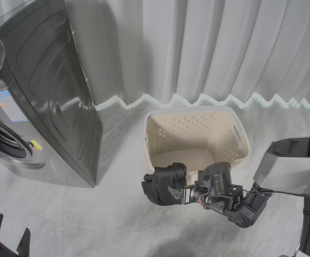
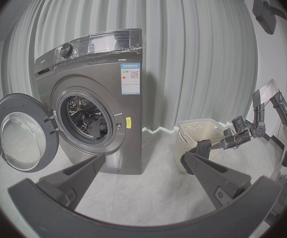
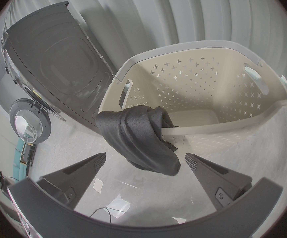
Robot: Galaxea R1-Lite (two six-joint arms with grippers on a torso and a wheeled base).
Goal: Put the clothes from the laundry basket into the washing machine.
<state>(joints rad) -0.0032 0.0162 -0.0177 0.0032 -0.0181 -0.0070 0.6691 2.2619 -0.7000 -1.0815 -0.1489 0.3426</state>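
A black garment [image 1: 164, 184] hangs over the near rim of the cream laundry basket [image 1: 233, 150], partly inside and partly outside. My right gripper [image 1: 174, 192] is at the garment, and in the right wrist view its fingers [image 3: 95, 161] stand wide open with the black garment [image 3: 140, 136] between them, ungripped. The basket [image 3: 216, 80] holds no other clothes that I can see. The grey washing machine [image 1: 44, 90] stands on the left with its round door [image 2: 24, 133] swung open and a dark garment [image 2: 96, 127] inside the drum. My left gripper [image 1: 8, 232] is low at the front left, open and empty.
A pleated white curtain [image 1: 198, 36] closes off the back. The pale stone floor [image 1: 108, 204] lies bare between the machine and the basket. The open door juts out toward the left arm's side.
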